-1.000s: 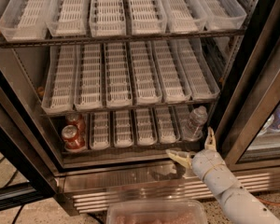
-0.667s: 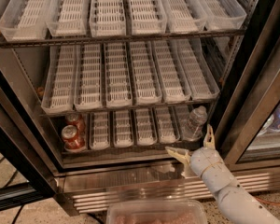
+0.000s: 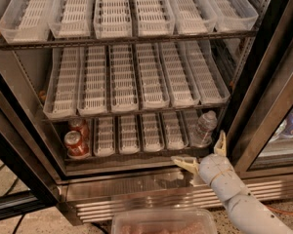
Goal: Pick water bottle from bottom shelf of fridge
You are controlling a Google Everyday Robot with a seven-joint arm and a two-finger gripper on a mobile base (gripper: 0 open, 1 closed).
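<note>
Two red soda cans (image 3: 77, 143) sit at the left end of the bottom shelf (image 3: 136, 156) of the fridge (image 3: 136, 186). The water bottle (image 3: 204, 129) stands upright at the right end. My gripper (image 3: 197, 146) hangs just in front of it, jaws spread wide, holding nothing.

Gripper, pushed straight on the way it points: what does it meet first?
Probably the water bottle at the right end of the bottom shelf. The open gripper sits just before it over the sill; depth is unclear.
</note>
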